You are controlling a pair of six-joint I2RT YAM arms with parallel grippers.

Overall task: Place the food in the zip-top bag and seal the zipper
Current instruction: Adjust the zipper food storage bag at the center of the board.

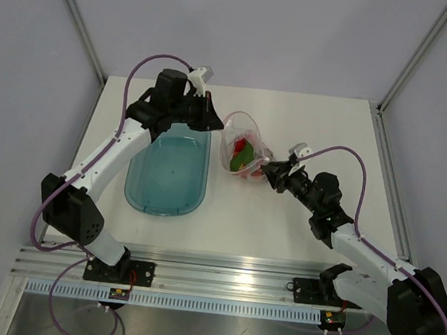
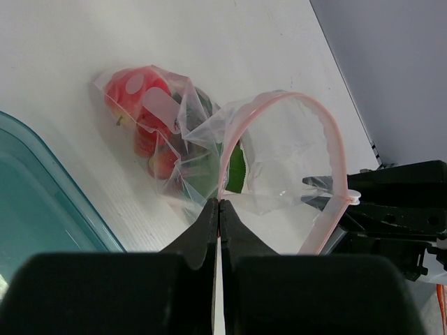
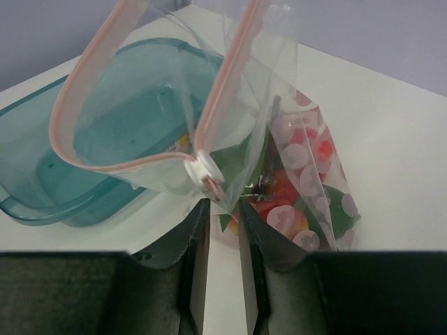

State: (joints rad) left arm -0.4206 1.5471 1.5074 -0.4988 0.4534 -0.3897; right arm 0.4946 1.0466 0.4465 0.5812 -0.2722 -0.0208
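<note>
- Left gripper (image 2: 219, 204) pinches the zipper (image 2: 334, 139) tight.
- Right gripper (image 3: 223, 209) is a little open at the zip-top bag (image 3: 276, 91) corner.
- Food (image 3: 286, 190) sits inside.

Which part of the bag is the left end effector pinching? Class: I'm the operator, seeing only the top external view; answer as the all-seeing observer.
Observer: The left end effector is shut on the zipper, at one end of the zip-top bag's mouth.
Operator: Is the mouth sealed?
Observer: No; the strip loops wide open.
Operator: And the right end effector?
Observer: Its fingers stand slightly apart at the white slider; grip unclear.
</note>
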